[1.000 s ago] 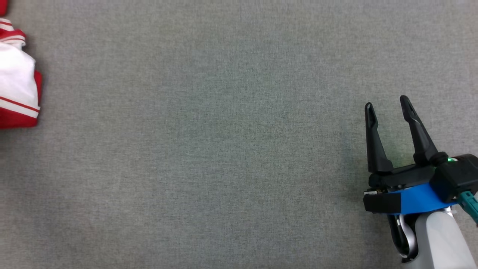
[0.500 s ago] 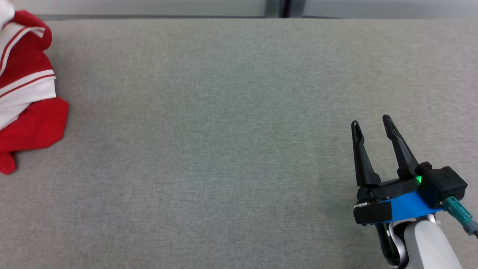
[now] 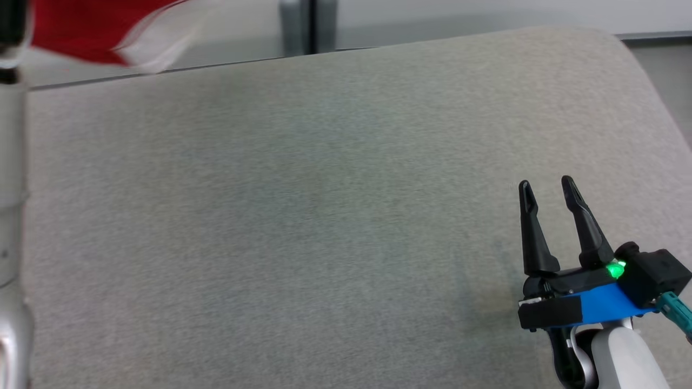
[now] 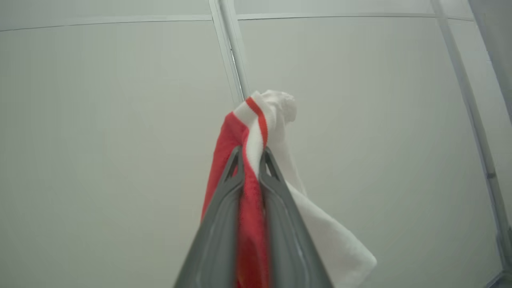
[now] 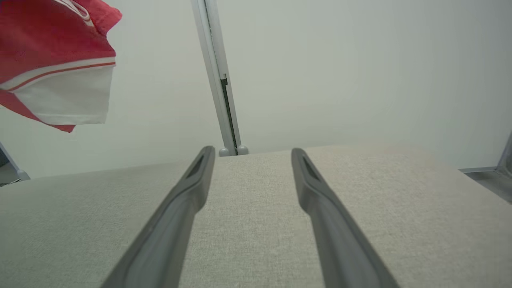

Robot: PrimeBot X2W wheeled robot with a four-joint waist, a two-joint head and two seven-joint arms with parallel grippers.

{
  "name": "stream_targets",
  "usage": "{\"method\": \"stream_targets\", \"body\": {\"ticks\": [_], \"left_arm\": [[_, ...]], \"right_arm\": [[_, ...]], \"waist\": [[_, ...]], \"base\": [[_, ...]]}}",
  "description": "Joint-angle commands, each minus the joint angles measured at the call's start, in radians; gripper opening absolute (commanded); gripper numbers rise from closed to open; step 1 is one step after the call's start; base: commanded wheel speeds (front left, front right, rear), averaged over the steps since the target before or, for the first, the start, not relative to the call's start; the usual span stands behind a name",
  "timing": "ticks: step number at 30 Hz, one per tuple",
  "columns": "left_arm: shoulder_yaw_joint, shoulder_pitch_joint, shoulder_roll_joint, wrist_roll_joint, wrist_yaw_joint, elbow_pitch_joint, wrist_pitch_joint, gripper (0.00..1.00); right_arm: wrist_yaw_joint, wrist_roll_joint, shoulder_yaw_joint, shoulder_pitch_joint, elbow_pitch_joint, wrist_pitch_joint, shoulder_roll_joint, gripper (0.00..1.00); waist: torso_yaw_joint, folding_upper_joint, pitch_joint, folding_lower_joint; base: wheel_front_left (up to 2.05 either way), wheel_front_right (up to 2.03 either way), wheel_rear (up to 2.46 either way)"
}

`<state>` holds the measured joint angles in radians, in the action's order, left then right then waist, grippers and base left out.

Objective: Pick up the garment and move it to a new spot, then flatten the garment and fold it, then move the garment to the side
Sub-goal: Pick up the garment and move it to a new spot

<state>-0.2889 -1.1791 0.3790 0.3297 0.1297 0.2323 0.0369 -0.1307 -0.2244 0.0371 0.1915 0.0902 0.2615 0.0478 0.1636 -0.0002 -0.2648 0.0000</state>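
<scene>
Clamping garment (image 4: 231, 138), left gripper (image 4: 251, 155) above table (image 3: 324, 216)

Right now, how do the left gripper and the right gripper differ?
The left gripper is shut on the red and white garment; the right gripper is open and holds nothing. The left gripper points at the pale wall, with the garment off the table; the right gripper points low across the gray table. Both have two long dark fingers.
</scene>
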Motion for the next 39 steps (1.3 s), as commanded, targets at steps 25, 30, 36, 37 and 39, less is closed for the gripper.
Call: {"method": "stream_targets", "body": {"ticks": [25,30,36,37,39], "left_arm": [[-0.205,0.785,-0.178,0.111,-0.108,0.043,-0.125,0.00],[-0.256,0.877,-0.196,0.108,-0.099,0.094,-0.145,1.00],[-0.250,0.851,-0.208,0.089,-0.111,0.091,-0.221,1.00],[-0.244,0.845,-0.205,0.084,-0.115,0.087,-0.237,1.00],[-0.223,0.842,-0.199,0.085,-0.125,0.079,-0.262,1.00]], "right_arm": [[0.000,-0.018,-0.011,-0.002,0.008,0.005,0.004,1.00],[0.000,-0.016,-0.008,-0.011,0.021,0.005,0.004,1.00],[0.000,-0.011,-0.010,-0.022,0.041,0.005,0.005,1.00],[0.000,-0.009,-0.010,-0.027,0.045,0.006,0.005,1.00],[0.000,-0.009,-0.007,-0.039,0.054,0.006,0.005,1.00]], "waist": [[0.064,0.0002,-0.007,0.0000],[0.045,0.0002,0.006,0.0000],[0.015,0.0002,0.041,0.0000],[0.008,0.0002,0.051,0.0000],[-0.009,0.0002,0.067,0.0000]], "base": [[0.00,0.00,0.00],[0.00,0.00,0.00],[0.00,0.00,0.00],[0.00,0.00,0.00],[0.00,0.00,0.00]]}}
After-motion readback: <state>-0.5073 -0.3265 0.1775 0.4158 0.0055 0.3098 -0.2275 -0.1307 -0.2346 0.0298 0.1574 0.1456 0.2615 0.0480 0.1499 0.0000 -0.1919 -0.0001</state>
